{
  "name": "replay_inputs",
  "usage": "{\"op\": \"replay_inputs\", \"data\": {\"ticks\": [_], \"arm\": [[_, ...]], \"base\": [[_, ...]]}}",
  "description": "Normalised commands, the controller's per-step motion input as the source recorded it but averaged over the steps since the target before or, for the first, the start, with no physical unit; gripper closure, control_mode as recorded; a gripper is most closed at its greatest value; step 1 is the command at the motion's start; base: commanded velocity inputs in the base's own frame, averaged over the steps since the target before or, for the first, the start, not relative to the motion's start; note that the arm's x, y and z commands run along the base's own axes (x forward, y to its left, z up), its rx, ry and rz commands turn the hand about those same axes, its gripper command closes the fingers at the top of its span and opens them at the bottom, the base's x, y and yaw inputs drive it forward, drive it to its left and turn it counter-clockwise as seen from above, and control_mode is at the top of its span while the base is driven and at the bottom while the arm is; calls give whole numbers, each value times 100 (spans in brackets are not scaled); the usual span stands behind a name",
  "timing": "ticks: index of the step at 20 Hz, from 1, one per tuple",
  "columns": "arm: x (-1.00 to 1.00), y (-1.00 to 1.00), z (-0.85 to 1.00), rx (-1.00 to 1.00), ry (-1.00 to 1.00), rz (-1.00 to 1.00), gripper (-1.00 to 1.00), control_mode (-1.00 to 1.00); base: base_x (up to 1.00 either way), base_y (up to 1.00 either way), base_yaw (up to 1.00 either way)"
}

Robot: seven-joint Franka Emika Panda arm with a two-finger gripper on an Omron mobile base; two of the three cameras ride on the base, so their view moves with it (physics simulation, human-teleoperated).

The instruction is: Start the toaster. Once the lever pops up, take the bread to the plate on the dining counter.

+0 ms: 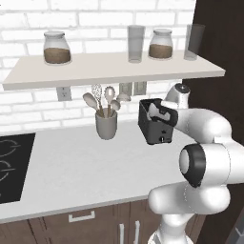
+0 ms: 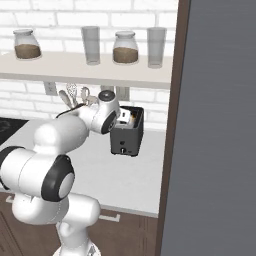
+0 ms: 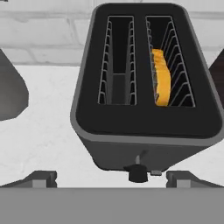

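Note:
The dark toaster [image 3: 144, 118] stands on the pale worktop against the brick wall, seen from above in the hand view. Its left slot is empty. The bread [image 3: 159, 76], yellow-brown crust upward, sits low in the right slot. A small dark lever knob [image 3: 138, 173] juts from the toaster's near face. My gripper [image 3: 111, 179] hovers just above the toaster's near end, open, its fingertips [image 3: 39, 178] spread wide on either side with nothing between them. From the base, the hand [image 1: 161, 113] covers the toaster [image 1: 153, 127] top. The plate and the dining counter are out of view.
A grey utensil cup [image 1: 106, 125] with spoons stands left of the toaster. A black hob [image 1: 12, 164] lies at the worktop's left end. A shelf [image 1: 109, 71] with jars and glasses hangs above. A tall dark panel [image 2: 215, 130] rises close on the right.

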Motion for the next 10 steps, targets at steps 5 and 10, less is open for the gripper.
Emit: {"op": "replay_inputs", "data": {"ticks": [5,10], "arm": [[0,-41,1,0,-13,0,-100,-100],[-10,-22,-25,0,-33,4,-100,-100]], "base": [[0,0,0],[0,0,0]]}}
